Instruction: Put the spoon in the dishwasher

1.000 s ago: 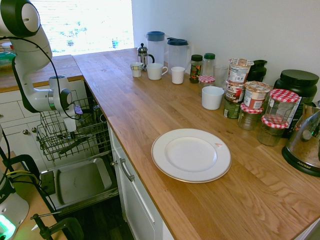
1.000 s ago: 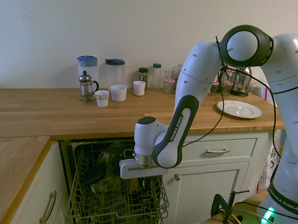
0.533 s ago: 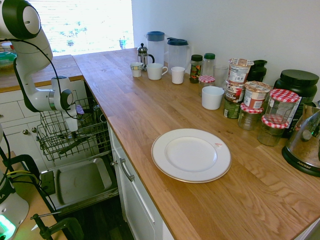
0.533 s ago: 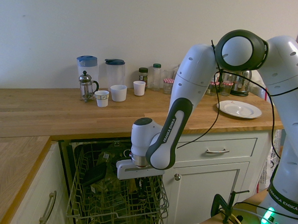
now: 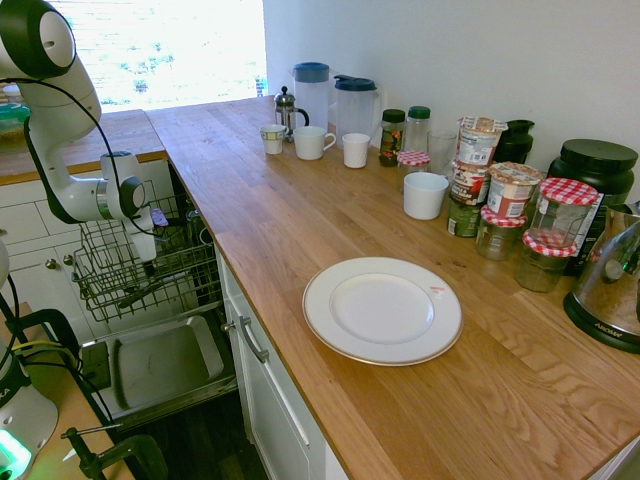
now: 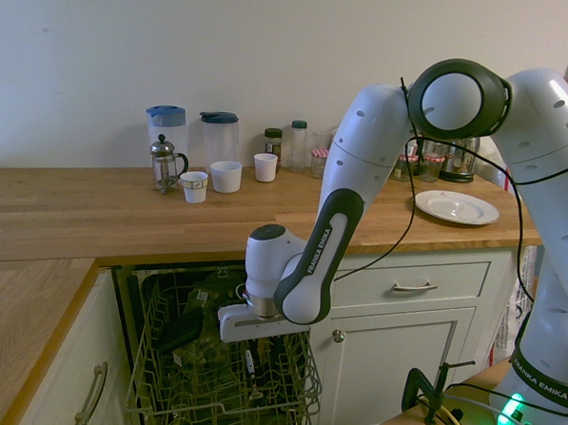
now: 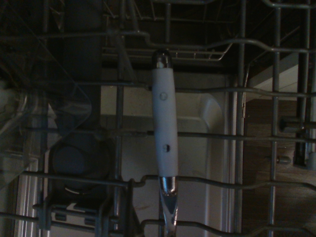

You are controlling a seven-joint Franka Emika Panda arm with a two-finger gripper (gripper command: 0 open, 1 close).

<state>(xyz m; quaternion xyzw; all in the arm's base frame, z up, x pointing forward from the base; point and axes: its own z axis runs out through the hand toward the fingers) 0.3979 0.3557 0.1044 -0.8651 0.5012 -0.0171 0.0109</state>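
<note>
Dishwasher (image 6: 189,384) fills the 7 o'clock part of the second exterior view, its dark wire rack pulled out under the wooden worktop (image 6: 122,218). The first exterior view has it at 9 o'clock and shows the grey inner door panel (image 5: 160,365) lying open below the rack. The white arm (image 6: 362,169) bends down over the rack in both views, and the gripper (image 6: 251,346) points straight down among the upper wires. It is white against dark wire there, but small and half hidden in the first exterior view (image 5: 150,248), so I cannot tell whether it is spread or pressed together, nor whether it grips anything. Only the wrist view gives the spoon (image 7: 164,133) plainly: a white handle with metal at both ends, lying across the rack wires, its lower end cut off by the picture's edge. From the second exterior view it is a small pale sliver (image 6: 249,361) at 6 o'clock from the gripper, which was not visible half a second ago.
</note>
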